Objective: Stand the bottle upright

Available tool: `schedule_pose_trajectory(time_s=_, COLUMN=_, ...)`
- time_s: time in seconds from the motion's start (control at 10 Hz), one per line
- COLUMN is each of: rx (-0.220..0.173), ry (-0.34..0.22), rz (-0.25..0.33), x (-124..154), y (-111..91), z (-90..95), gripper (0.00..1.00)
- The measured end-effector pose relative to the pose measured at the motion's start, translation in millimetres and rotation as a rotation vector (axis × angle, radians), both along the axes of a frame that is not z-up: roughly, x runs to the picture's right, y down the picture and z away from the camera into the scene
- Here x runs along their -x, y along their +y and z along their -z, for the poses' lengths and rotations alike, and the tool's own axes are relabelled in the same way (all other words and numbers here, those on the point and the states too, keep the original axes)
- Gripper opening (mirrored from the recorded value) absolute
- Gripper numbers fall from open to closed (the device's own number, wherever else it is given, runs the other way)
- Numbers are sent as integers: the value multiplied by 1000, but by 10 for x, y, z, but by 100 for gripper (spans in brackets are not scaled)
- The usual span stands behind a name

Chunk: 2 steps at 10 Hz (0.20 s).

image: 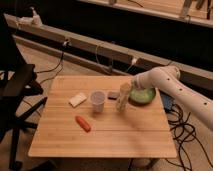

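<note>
The claw (pixel 125 89) sits atop the upright bottle (pixel 122 100); its grip there cannot be told

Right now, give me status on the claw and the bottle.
Claw at the top of the bottle, right of table centre. Bottle looks upright on the table. Cup close left, green bowl close right.

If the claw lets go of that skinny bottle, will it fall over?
It might. The bottle looks upright on the table, but it is tall and narrow, so a nudge could tip it. It looks like light plastic, easy to knock. The claw is at its top; the cup stands close beside it.
</note>
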<state>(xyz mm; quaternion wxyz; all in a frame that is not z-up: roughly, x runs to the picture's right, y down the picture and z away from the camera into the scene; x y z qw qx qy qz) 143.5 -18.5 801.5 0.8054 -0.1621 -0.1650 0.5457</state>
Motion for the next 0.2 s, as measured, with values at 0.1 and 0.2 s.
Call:
schedule_pose_trajectory(time_s=0.1, rx=-7, ry=6, rz=4, x=-33, y=49, z=-1, gripper=44)
schedule_pose_trajectory(time_s=0.2, rx=-3, ry=7, rz=7, x=-40, y=117, z=15, gripper=32)
